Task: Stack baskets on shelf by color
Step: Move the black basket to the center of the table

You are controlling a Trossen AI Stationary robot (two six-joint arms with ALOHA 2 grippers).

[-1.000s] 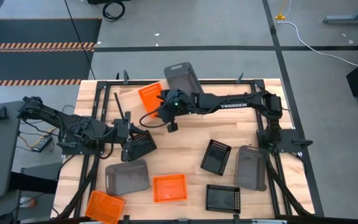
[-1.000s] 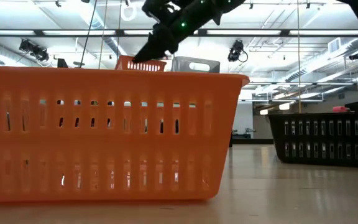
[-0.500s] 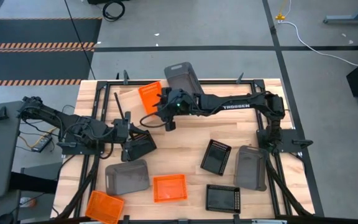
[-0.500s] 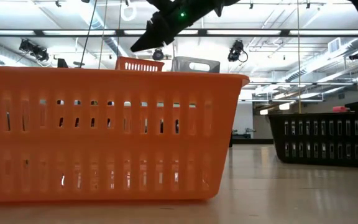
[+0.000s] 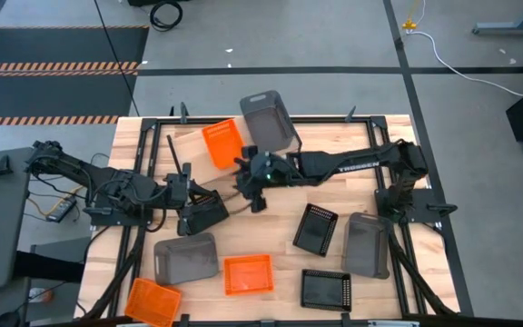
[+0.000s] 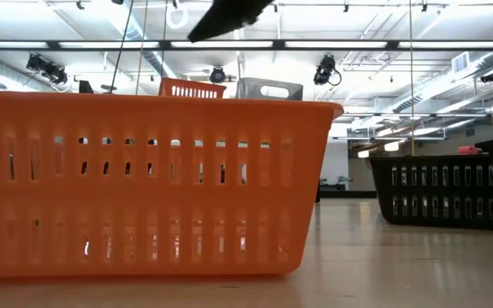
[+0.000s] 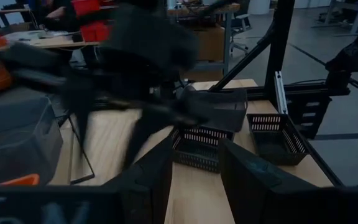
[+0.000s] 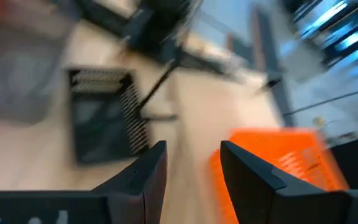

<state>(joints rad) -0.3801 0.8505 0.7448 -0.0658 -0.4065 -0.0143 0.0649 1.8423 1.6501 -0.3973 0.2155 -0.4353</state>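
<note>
On the low shelf (image 5: 182, 145) at the table's far left stand an orange basket (image 5: 222, 143) and a dark-grey bin (image 5: 269, 116); both show in the low view as the orange basket (image 6: 193, 87) and the bin (image 6: 268, 88). My right gripper (image 5: 258, 202) hangs open over the table's middle, near side of the shelf; its wrist view (image 8: 191, 152) is blurred. My left gripper (image 5: 192, 195) is open at the table's left, beside a black basket (image 5: 205, 212), with nothing between its fingers (image 7: 196, 163).
On the table lie two dark-grey bins (image 5: 184, 257) (image 5: 366, 243), two orange baskets (image 5: 246, 274) (image 5: 151, 300) and three black baskets (image 5: 316, 227) (image 5: 325, 289). The near orange basket (image 6: 144, 184) fills the low view. Bare tabletop lies right of the shelf.
My right gripper has come up off the orange basket on the shelf and swung toward the table's near edge and a little right, out over the table's middle. The orange basket has stayed on the shelf beside the dark-grey bin.
</note>
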